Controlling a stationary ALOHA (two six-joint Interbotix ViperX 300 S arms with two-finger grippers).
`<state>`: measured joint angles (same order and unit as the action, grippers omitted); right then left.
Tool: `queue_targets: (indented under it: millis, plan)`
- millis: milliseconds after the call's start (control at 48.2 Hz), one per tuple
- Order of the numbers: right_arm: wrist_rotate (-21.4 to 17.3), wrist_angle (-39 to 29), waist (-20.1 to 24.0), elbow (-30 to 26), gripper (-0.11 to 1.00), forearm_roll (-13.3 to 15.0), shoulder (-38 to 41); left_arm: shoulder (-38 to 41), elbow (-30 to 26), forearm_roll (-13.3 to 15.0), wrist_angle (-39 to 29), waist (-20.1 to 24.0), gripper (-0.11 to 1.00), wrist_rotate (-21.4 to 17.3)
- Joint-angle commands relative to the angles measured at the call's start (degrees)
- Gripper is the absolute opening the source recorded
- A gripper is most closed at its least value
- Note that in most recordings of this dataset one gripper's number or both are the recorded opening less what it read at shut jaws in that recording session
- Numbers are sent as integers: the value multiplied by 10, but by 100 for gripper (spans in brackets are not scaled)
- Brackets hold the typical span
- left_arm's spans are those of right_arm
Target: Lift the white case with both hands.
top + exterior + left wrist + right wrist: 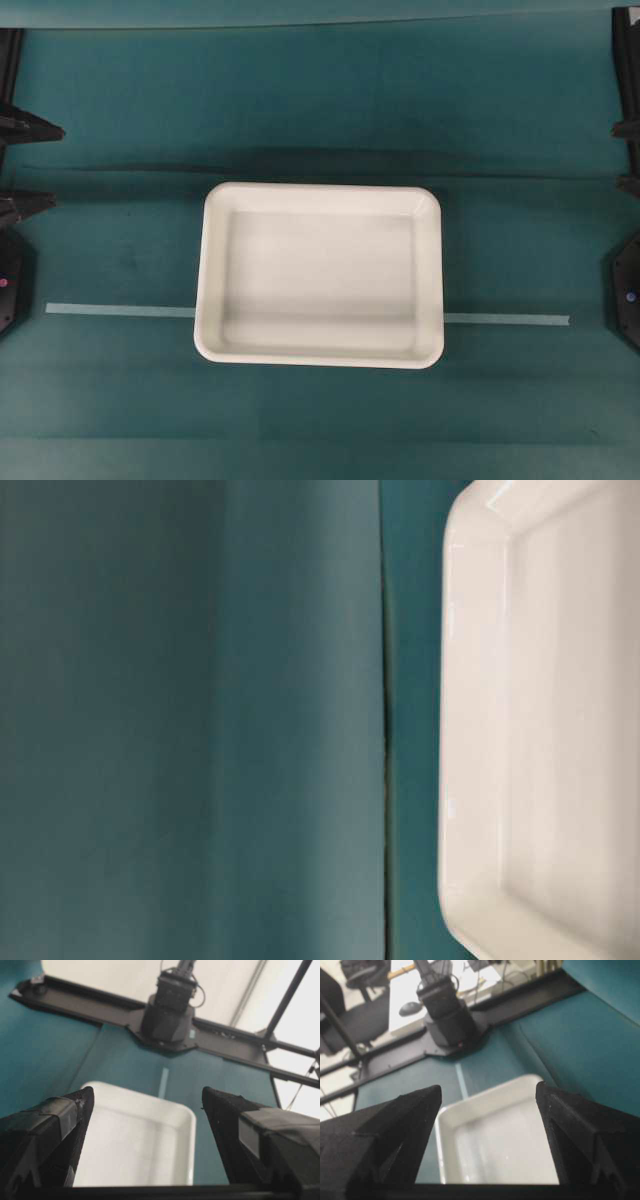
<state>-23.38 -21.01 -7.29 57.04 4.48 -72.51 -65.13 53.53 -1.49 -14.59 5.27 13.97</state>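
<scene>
The white case (320, 280) lies flat and empty in the middle of the teal table. It also shows in the table-level view (540, 730). My left gripper (48, 167) is at the far left edge of the overhead view, open, well apart from the case. In the left wrist view the left gripper (147, 1097) is open and empty, with the case (135, 1140) lying beyond it. My right gripper (624, 156) is at the far right edge, barely in view. In the right wrist view the right gripper (489, 1092) is open and empty, with the case (505, 1135) beyond it.
A pale tape strip (120, 310) runs across the table under the case and comes out on the right (505, 320). The opposite arm's base (167, 1015) stands on a black rail; the other base (447, 1015) shows likewise. A fold runs across the cloth (130, 168).
</scene>
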Motion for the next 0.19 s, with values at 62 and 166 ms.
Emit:
queue_targets:
  millis: [62,166]
  plan:
    - [-1,-11,-1,0,83,0,9,7,-7,-2,2,-1,93,-2]
    - [-1,-14,-1,1,83,-1,8,4,-7,-1,3,-1,93,-2]
